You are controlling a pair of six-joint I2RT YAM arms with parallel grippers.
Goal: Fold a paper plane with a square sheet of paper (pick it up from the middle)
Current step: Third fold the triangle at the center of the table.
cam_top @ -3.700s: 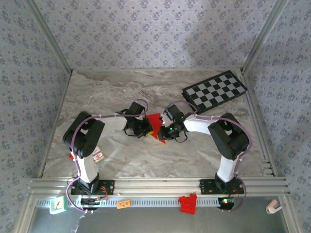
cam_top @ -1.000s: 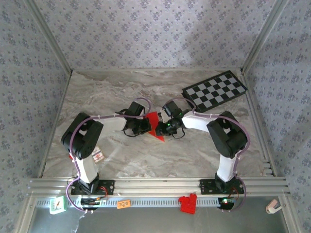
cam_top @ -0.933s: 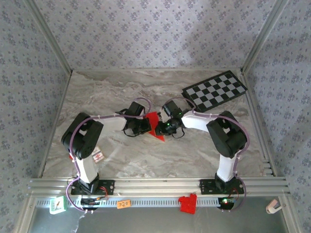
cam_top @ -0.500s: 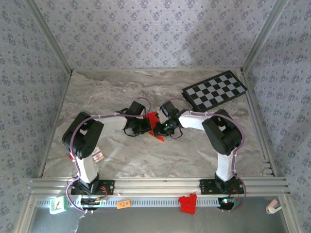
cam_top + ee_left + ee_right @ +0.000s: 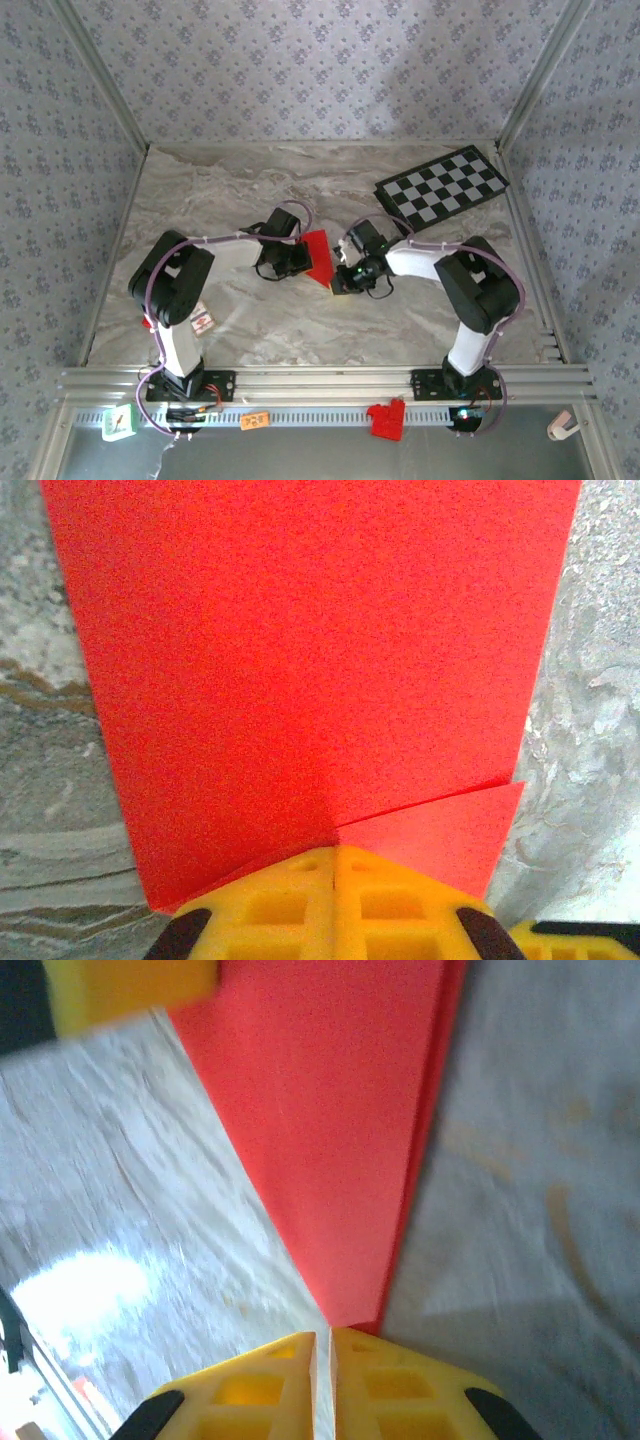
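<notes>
You had the left gripper (image 5: 335, 858) clamped on the folded red paper (image 5: 300, 660), right gripper (image 5: 322, 1342) just off its pointed tip

We log soft, even light in the top view. Right wrist view blurred: table (image 5: 75, 1290) glare lower left, shadow beside the square sheet of paper (image 5: 330, 1110).
</notes>
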